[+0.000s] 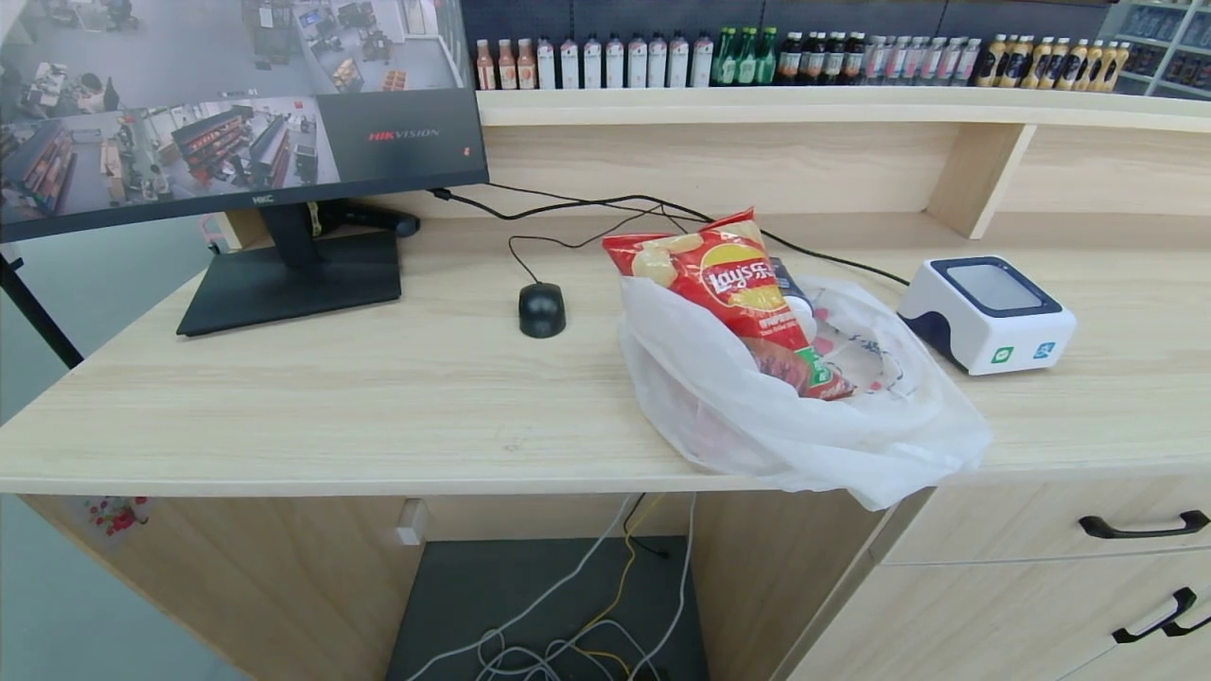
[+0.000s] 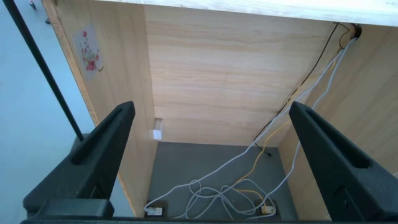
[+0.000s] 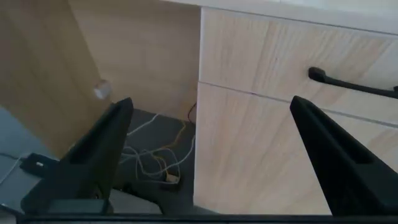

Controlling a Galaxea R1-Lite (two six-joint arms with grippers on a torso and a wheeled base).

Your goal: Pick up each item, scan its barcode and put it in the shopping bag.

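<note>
On the worktop (image 1: 378, 407) the white shopping bag (image 1: 757, 416) slumps near the front edge, one corner hanging over it, with its mouth open toward the back. A red crisp packet (image 1: 747, 284) stands tilted in that mouth, its top half sticking out. It probably leans this way because the soft bag gives it no support. Something dark sits behind the packet inside the bag; I cannot tell what it is. The scanner (image 1: 989, 312) sits just beside the bag on the robot's right, window facing up, handy for passing a barcode over on the way in. A mouse (image 1: 542, 309) and a monitor (image 1: 236, 104) stand apart on the left.

Both arms hang below the worktop. The left jaws are spread wide and hold nothing, facing the open kneehole with its loose cables (image 2: 217, 186). The right jaws are equally wide and empty, facing the drawer front (image 3: 298, 56). With the packet bagged and both arms low, the job looks at or near its end.
</note>
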